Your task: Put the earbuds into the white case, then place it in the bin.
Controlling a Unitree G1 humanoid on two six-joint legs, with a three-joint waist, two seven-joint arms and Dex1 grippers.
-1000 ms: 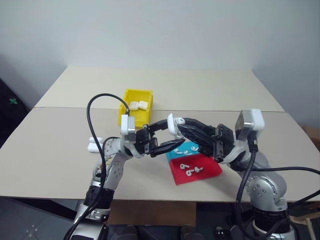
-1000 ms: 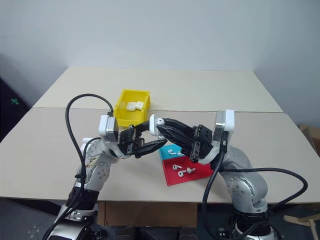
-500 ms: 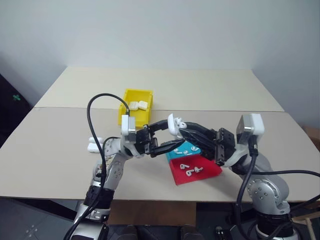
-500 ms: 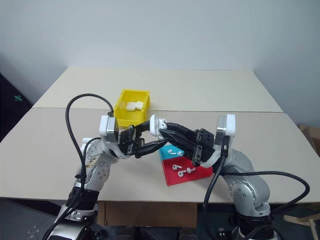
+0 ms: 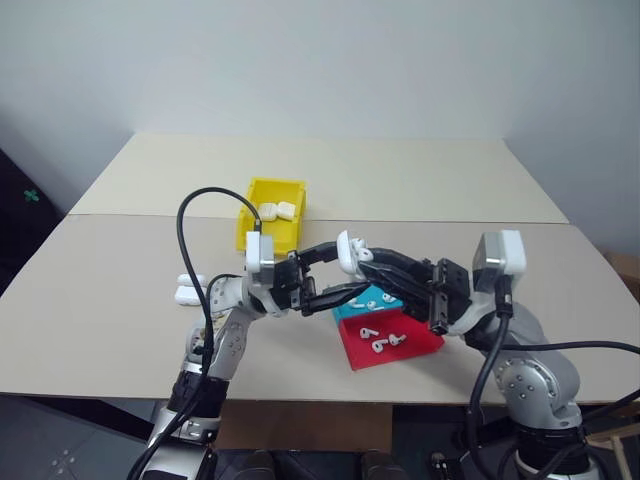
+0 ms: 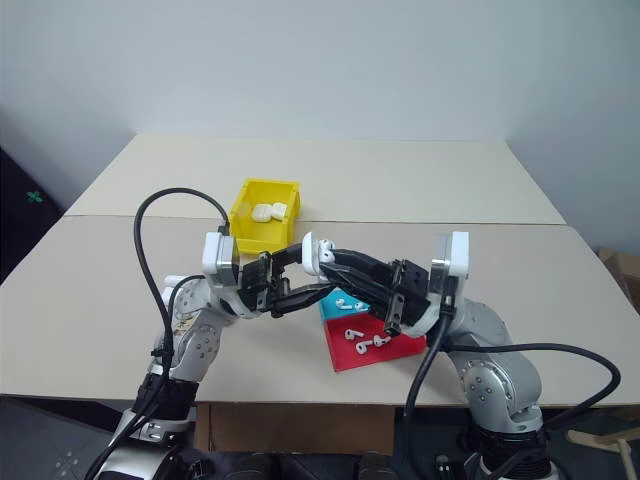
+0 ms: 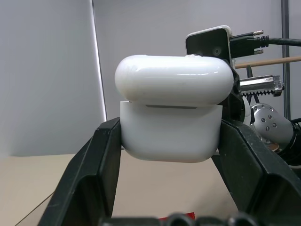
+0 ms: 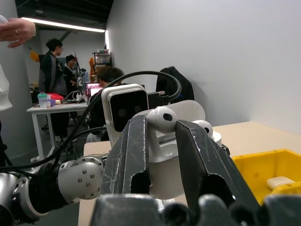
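Left gripper [image 5: 335,268] clamping white case [image 7: 173,106], right gripper [image 8: 162,127] pinching earbud [image 8: 161,118] over it

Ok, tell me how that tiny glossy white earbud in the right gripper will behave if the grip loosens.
The tiny glossy white earbud looks smooth and rounded, so it would probably slip from the right gripper. It seems very light, likely bouncing or rolling on the beige tabletop.

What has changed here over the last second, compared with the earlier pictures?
Very little. The right claw has settled a touch lower at the open white case, and the earbud between its fingers now shows at the case's mouth. The left claw stayed shut on the case, in place. The bin and red tray are unchanged.
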